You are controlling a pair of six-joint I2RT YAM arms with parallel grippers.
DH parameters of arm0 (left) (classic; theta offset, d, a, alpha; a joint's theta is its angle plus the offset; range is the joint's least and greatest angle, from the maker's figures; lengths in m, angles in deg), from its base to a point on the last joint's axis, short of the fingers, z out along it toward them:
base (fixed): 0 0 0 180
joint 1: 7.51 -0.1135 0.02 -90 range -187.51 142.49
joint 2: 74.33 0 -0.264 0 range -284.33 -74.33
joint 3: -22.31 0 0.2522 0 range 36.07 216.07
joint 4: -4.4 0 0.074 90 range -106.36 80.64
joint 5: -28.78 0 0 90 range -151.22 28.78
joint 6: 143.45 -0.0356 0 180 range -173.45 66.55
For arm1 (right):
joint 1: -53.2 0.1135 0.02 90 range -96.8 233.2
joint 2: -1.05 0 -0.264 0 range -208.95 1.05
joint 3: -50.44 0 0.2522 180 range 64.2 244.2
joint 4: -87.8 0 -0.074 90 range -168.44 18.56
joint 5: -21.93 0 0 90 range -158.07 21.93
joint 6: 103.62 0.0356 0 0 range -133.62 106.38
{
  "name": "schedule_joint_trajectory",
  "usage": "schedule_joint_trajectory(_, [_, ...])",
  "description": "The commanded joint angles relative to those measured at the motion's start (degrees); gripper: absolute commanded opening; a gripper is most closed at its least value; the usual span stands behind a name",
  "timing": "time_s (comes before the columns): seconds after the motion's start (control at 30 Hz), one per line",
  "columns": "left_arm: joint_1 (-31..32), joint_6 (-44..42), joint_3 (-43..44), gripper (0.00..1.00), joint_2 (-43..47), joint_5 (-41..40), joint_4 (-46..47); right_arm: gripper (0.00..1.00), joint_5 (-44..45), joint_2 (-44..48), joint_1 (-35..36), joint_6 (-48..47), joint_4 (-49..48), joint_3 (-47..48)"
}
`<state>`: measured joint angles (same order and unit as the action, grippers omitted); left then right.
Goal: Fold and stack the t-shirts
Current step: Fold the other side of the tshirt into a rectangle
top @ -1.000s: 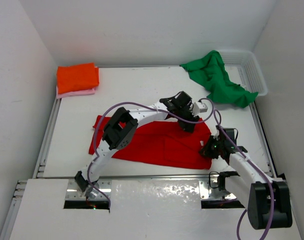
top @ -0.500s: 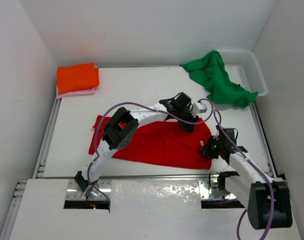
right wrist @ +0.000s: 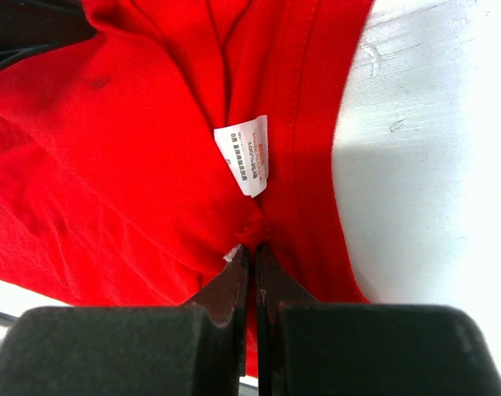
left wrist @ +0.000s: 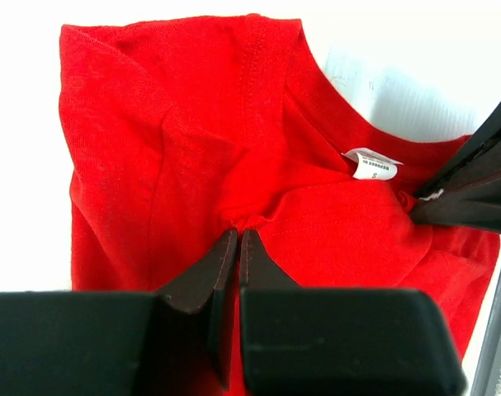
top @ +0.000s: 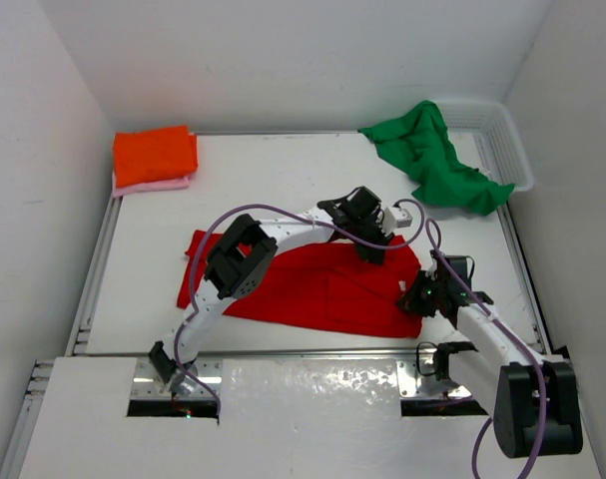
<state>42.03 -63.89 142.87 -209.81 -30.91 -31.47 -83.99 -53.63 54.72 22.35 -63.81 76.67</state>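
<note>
My left claw [left wrist: 238, 233] is pinched tight on a pucker of the red t-shirt [top: 312, 284] by its collar. My right claw [right wrist: 250, 247] is clamped on the same shirt just under the white neck label [right wrist: 243, 154]. Red shirt lies spread mid-front on the desk [top: 283, 180]; orange t-shirt [top: 155, 155] sits folded on the pink t-shirt [top: 153, 185] far left, and the green t-shirt [top: 432, 160] is crumpled far right, partly over the white basket [top: 507, 140] rim.
</note>
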Motion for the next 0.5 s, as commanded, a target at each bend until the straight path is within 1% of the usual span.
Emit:
schedule_joint_trajectory(0.0, [0.38, -0.46, 2.00, 0.00, 0.66, 1.51, 0.67, 0.00, 0.28, 0.62, -0.46, -0.99, 0.13, 1.77])
schedule_joint_trajectory(0.1, [0.03, -0.29, 2.09, 0.00, 1.44, 2.91, -0.39, 0.00, 0.28, 0.80, -0.64, -1.33, 0.83, 2.12])
schedule_joint_trajectory(0.17, [-0.93, 0.68, 1.74, 0.00, 2.84, 5.55, -0.65, 0.00, 0.80, 1.50, -0.73, -1.86, 1.80, 2.56])
schedule_joint_trajectory(0.27, [-1.55, 0.68, 2.18, 0.00, 4.95, 5.64, -2.66, 0.00, 1.77, 2.99, -0.73, -3.96, 3.73, 4.22])
schedule_joint_trajectory(0.47, [-2.34, -0.11, 2.27, 0.00, 8.30, 9.15, -6.36, 0.00, 1.60, 7.38, -0.73, -9.59, 7.68, 11.08])
